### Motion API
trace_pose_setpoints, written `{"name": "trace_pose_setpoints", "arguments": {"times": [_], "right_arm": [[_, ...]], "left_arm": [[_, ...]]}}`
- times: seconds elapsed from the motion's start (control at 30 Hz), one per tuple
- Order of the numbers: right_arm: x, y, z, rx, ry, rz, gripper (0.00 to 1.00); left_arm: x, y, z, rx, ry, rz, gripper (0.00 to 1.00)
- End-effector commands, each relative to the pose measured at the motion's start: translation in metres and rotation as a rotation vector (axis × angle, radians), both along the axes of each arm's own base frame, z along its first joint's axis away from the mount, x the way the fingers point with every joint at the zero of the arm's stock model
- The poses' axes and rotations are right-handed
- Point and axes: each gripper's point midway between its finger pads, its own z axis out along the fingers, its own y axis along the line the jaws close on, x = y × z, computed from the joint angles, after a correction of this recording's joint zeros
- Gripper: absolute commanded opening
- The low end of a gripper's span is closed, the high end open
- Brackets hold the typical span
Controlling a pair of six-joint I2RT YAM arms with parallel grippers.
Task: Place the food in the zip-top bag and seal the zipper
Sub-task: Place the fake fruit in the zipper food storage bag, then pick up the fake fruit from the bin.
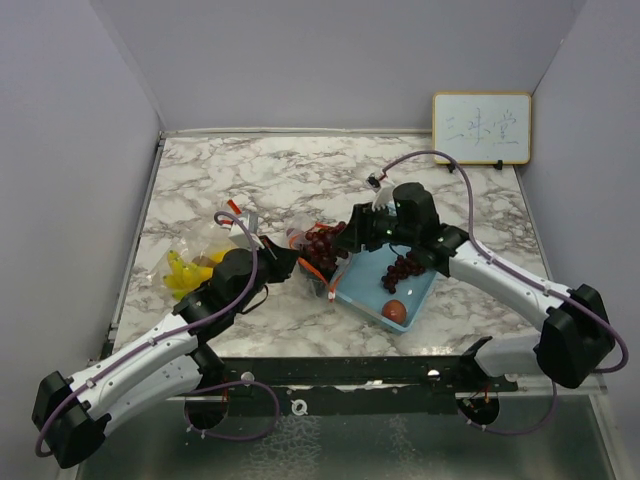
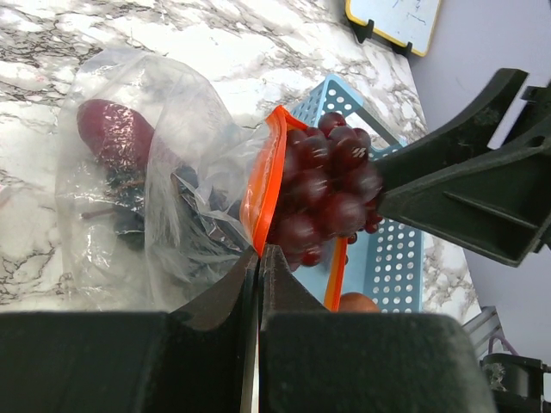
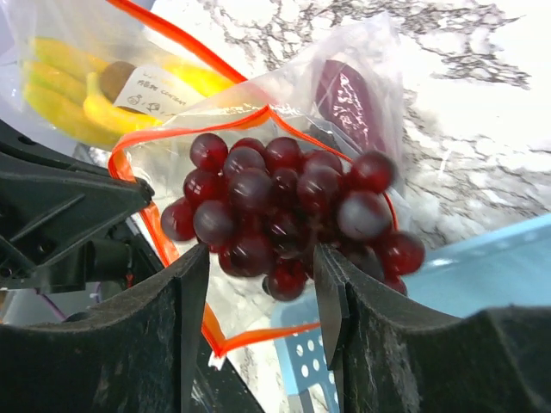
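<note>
Left tool [image 2: 259,255] clamped on the orange zipper edge [image 2: 261,185] of the zip-top bag [image 2: 172,112], right tool [image 3: 261,258] spread wide, grapes [image 3: 275,202] at the bag mouth, magenta piece [image 2: 112,129] inside.

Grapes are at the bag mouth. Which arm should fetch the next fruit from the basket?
Right: the right gripper is open beside the basket, where more grapes and a red fruit lie; the left gripper is pinching the bag rim, holding it open.
</note>
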Motion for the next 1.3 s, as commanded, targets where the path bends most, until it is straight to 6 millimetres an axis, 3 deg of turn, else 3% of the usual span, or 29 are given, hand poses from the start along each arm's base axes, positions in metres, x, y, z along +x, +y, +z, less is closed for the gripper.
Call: {"name": "trace_pose_setpoints", "arguments": {"times": [0.0,0.03,0.13,0.2,0.27,0.3,0.4,0.5,0.67,0.97,1.17,1.27], "right_arm": [[0.0,-0.025,0.024,-0.075,-0.064,-0.086,0.52],[0.0,-0.032,0.024,-0.099,-0.062,-0.115,0.52],[0.003,-0.061,0.016,-0.194,-0.037,-0.252,0.65],[0.006,-0.09,0.002,-0.304,-0.008,-0.379,0.72],[0.006,-0.116,-0.018,-0.416,0.045,-0.489,0.93],[0.004,-0.124,-0.028,-0.46,0.074,-0.518,0.99],[-0.006,-0.135,-0.054,-0.536,0.175,-0.564,1.0],[-0.011,-0.15,-0.064,-0.575,0.237,-0.672,1.0],[-0.006,-0.166,-0.072,-0.624,0.259,-0.793,1.0],[0.004,-0.187,-0.13,-0.744,0.384,-0.908,1.0],[0.023,-0.193,-0.148,-0.732,0.353,-0.937,1.0],[0.028,-0.191,-0.155,-0.741,0.342,-0.912,0.84]], "left_arm": [[0.001,-0.003,0.013,-0.023,-0.035,-0.012,0.0],[0.001,-0.003,0.013,-0.023,-0.035,-0.015,0.0],[0.001,-0.004,0.013,-0.025,-0.036,-0.017,0.0],[0.0,-0.003,0.013,-0.026,-0.038,-0.02,0.0],[0.0,-0.003,0.013,-0.031,-0.041,-0.019,0.0],[0.0,-0.003,0.015,-0.037,-0.046,-0.019,0.0],[-0.001,-0.004,0.019,-0.047,-0.056,-0.028,0.0],[-0.001,-0.007,0.019,-0.05,-0.061,-0.04,0.0],[-0.002,-0.008,0.018,-0.05,-0.067,-0.049,0.0],[-0.004,-0.009,0.018,-0.058,-0.074,-0.066,0.0],[-0.004,-0.007,0.017,-0.053,-0.074,-0.058,0.0],[-0.004,-0.005,0.014,-0.044,-0.071,-0.049,0.0]]}}
